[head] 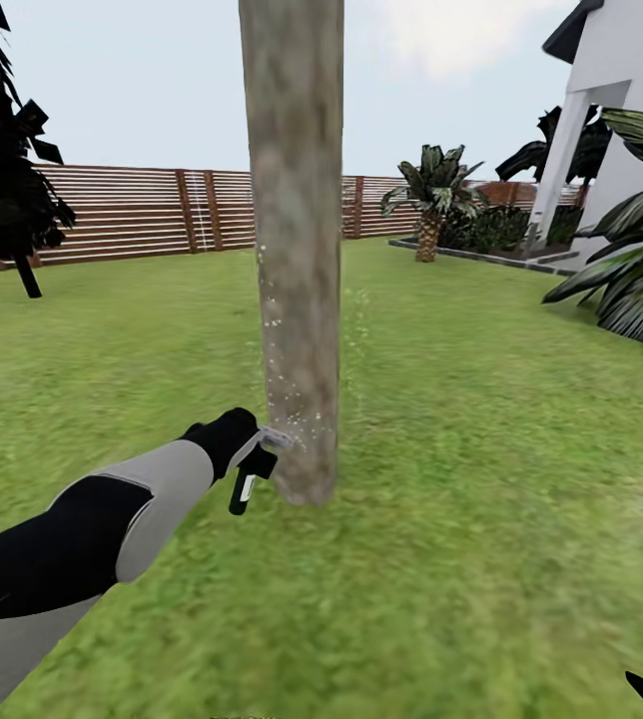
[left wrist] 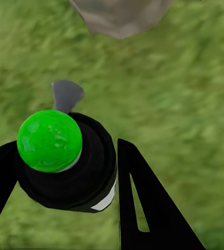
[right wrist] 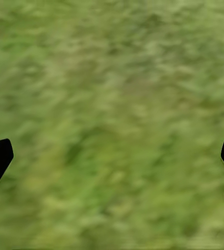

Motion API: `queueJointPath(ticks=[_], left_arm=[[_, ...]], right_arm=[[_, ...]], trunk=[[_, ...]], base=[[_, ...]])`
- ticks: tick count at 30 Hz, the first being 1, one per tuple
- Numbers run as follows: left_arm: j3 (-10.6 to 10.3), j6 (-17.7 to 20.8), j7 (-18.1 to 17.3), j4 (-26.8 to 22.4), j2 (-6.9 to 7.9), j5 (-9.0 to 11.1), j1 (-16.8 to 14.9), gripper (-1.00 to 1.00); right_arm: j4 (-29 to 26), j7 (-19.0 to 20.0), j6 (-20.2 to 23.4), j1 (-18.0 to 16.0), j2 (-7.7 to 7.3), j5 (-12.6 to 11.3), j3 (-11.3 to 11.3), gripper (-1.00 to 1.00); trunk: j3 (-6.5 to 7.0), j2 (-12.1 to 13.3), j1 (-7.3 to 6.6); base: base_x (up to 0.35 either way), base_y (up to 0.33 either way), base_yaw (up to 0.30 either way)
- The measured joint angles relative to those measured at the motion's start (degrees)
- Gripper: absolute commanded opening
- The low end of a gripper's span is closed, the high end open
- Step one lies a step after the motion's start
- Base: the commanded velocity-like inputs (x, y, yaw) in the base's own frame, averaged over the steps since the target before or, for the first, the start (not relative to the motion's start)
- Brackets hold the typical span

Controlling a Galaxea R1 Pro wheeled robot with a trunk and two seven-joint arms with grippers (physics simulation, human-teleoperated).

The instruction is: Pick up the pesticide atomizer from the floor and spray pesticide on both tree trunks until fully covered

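The tree trunk (head: 294,250) rises straight ahead as the one solid obstacle near the left end effector (head: 252,454), which holds the pesticide atomizer (head: 245,479) just beside the trunk's base, leaving almost no gap on that side. Open lawn (head: 481,479) spreads freely to both sides of the trunk and behind it as far as the wooden fence (head: 142,212). To the far right, broad palm fronds (head: 636,260) and the white house wall (head: 626,110) close that edge off, while the right end effector (right wrist: 112,156) hangs with its fingertips spread wide over bare grass.

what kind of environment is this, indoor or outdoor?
Outdoor: looks like a fenced residential garden. Green lawn all around, a slatted wooden fence along the back, a bare tree trunk straight ahead, and a white house with palms at right.
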Motion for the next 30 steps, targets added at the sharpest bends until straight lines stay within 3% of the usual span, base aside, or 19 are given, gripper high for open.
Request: queueJointPath(ticks=[21, 30], left_arm=[[-0.01, 0.0, 0.09, -0.08, 0.0, 0.0, 0.0, -1.0], [0.0, 0.0, 0.09, -0.05, 0.01, 0.0, 0.0, -1.0]], right_arm=[[0.0, 0.0, -0.02, 0.0, 0.0, 0.0, 0.0, 1.0], [0.0, 0.0, -0.04, 0.02, 0.0, 0.0, 0.0, 1.0]], trunk=[[0.0, 0.0, 0.0], [0.0, 0.0, 0.0]], base=[[0.085, -0.322, 0.24], [0.001, -0.315, 0.059]])
